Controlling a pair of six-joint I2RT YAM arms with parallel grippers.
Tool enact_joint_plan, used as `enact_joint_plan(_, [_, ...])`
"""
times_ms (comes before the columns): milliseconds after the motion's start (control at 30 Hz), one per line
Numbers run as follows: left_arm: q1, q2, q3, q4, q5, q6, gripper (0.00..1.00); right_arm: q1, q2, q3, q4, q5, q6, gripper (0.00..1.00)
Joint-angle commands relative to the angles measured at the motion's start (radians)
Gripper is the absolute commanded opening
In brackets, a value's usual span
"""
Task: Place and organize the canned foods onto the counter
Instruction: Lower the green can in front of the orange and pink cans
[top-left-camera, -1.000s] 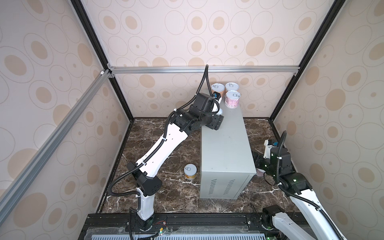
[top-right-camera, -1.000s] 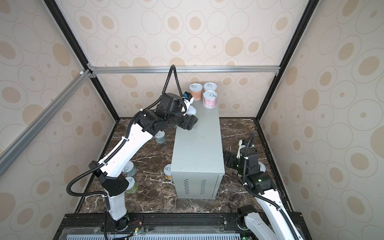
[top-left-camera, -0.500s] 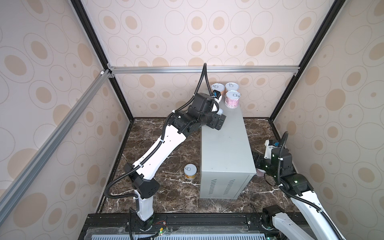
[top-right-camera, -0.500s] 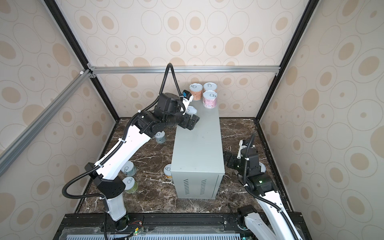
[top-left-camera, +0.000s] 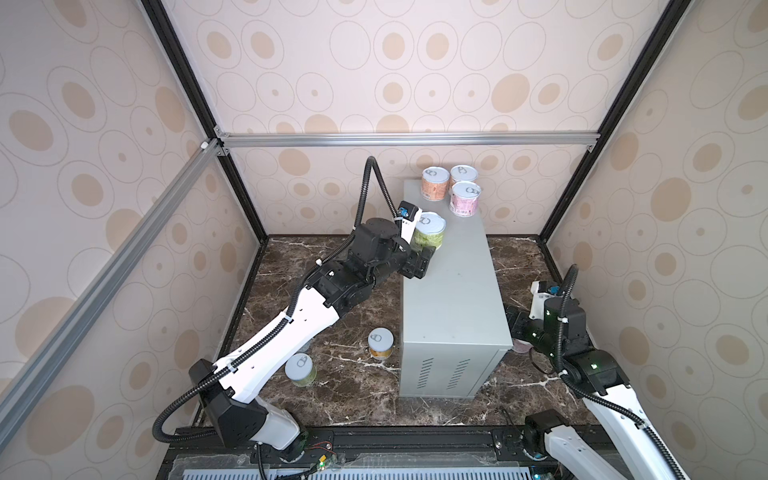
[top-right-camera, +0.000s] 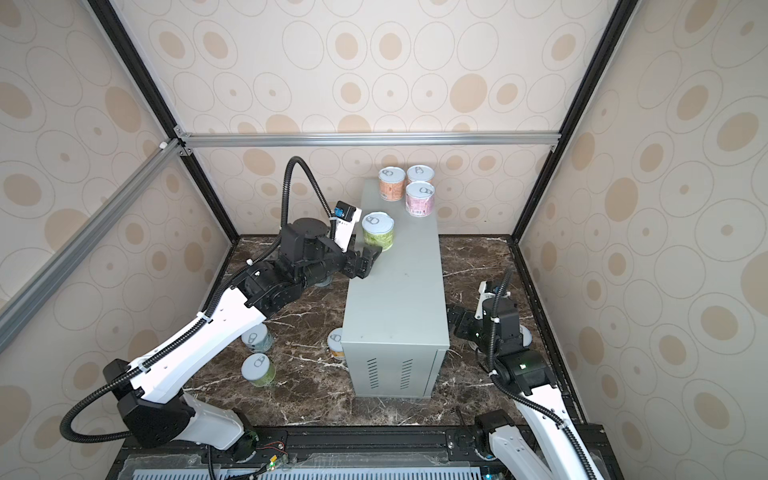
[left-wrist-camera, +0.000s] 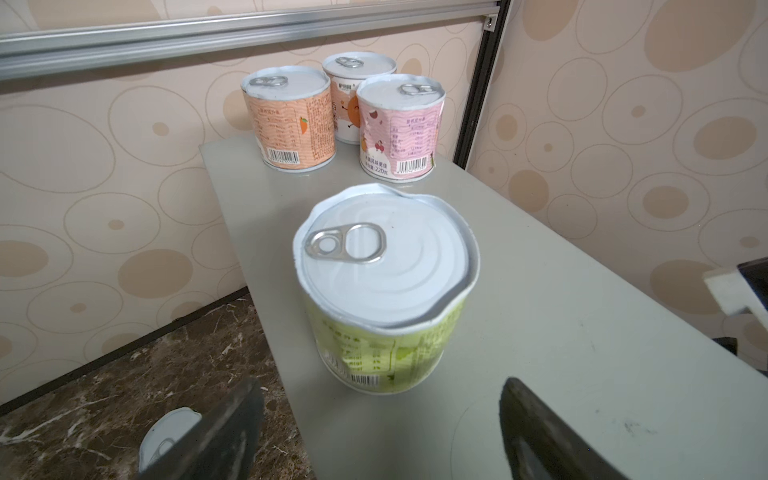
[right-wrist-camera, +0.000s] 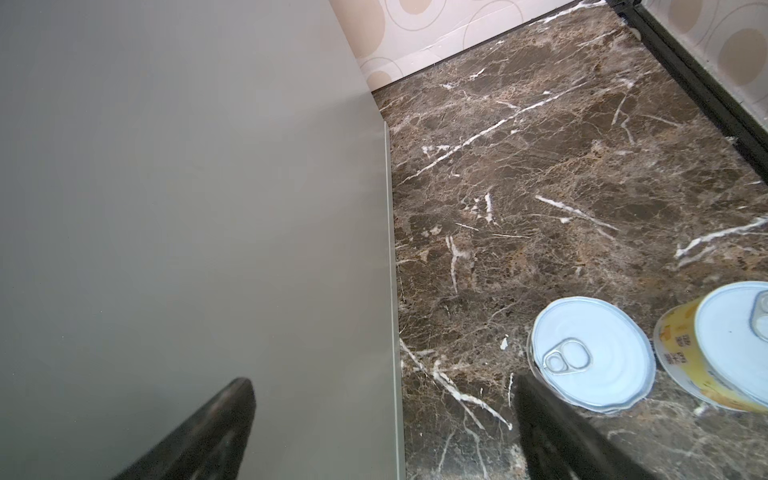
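Standing on the counter, green can, left gripper splayed just beside it, right gripper splayed, empty

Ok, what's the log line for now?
left gripper open, clear of green can | green can upright on counter | right gripper open

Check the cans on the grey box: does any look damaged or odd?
Yes. The green can, in front of the left claw on the grey box, has a dented, wavy lid rim and a crumpled label top.

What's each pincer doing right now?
Left pincer: open, empty, by the green-labelled cylindrical metal can.
Right pincer: open, empty.
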Motion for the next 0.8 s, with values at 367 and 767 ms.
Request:
enact_joint_plan(367, [-0.008, 0.037, -0.05, 0.2, -0.089, -0.083, 0.73, 0.003, -0.003, 0.0, -0.012, 0.001, -0.003, 0.99])
enact_joint_plan(767, [-0.006, 0.138, 0.052, 0.174, -0.167, -0.066, 0.61, 0.004, 0.011, -0.017, 0.006, 0.004, -0.011, 1.0])
